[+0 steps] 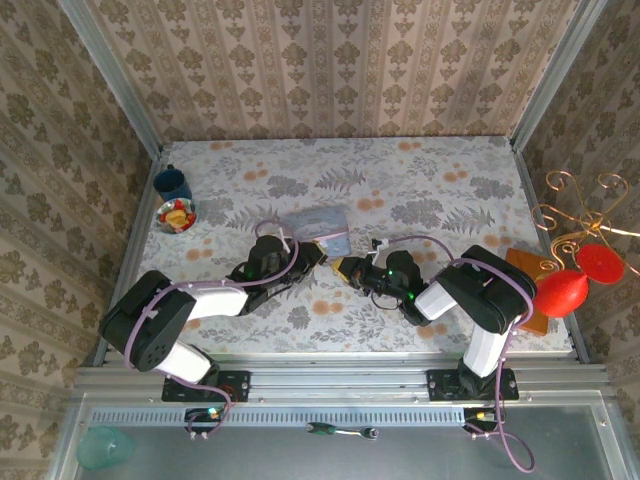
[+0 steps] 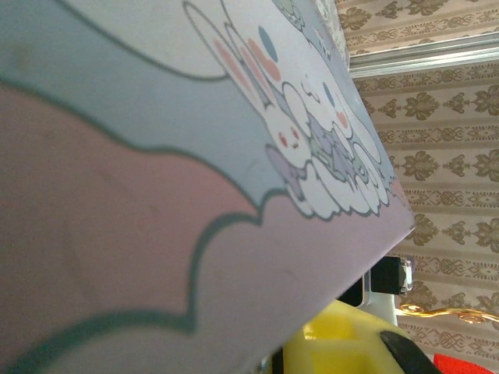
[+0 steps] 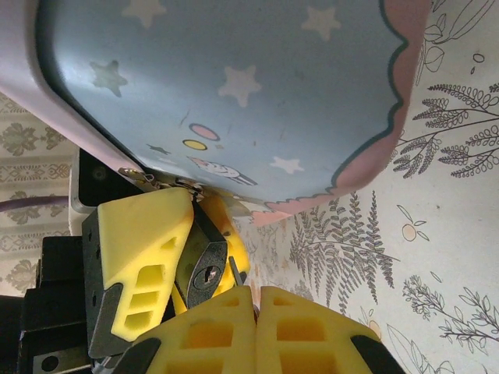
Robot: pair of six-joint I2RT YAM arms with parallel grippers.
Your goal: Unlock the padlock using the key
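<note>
A black padlock (image 3: pixel 201 269) hangs from the clasp of a pastel cartoon box (image 1: pixel 318 228) at mid-table. Its keyhole faces the right wrist camera. My left gripper (image 1: pixel 316 253) is shut on the padlock, with yellow fingers (image 3: pixel 144 249) on both sides of its body. My right gripper (image 3: pixel 256 312) is shut, and the key's thin dark blade (image 3: pixel 235 270) sticks out between its pads. The blade tip sits just right of the keyhole, outside it. In the left wrist view the box lid (image 2: pixel 195 195) is pressed close, above a yellow finger (image 2: pixel 343 347).
A blue mug (image 1: pixel 172 183) and a small bowl of fruit (image 1: pixel 177 215) stand at the far left. A gold wire stand (image 1: pixel 580 215) with red pieces and an orange board (image 1: pixel 528 285) are at the right edge. Patterned walls enclose the table.
</note>
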